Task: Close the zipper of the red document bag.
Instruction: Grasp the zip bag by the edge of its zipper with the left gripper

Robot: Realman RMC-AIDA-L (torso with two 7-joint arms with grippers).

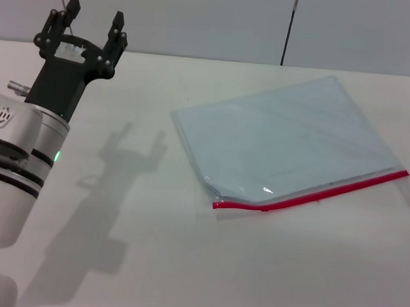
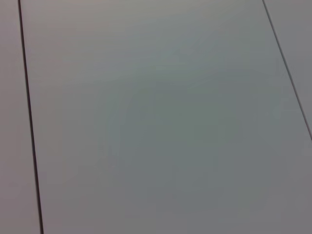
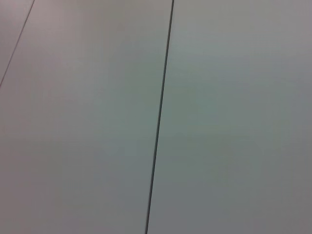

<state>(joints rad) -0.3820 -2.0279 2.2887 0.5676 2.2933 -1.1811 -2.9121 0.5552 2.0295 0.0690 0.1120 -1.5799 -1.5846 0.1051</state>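
Observation:
The red document bag (image 1: 287, 140), a flat translucent pale-blue pouch, lies on the white table (image 1: 186, 261) right of centre in the head view. Its zipper (image 1: 312, 196) is a thin red strip along the near long edge, running from the lower left up to the right. My left gripper (image 1: 95, 21) is raised at the far left, well away from the bag, its black fingers spread open and holding nothing. The right gripper is out of the head view. Both wrist views show only grey wall panels.
A grey panelled wall (image 1: 211, 18) with a dark seam stands behind the table's back edge. The left arm's shadow (image 1: 115, 183) falls on the table between the arm and the bag.

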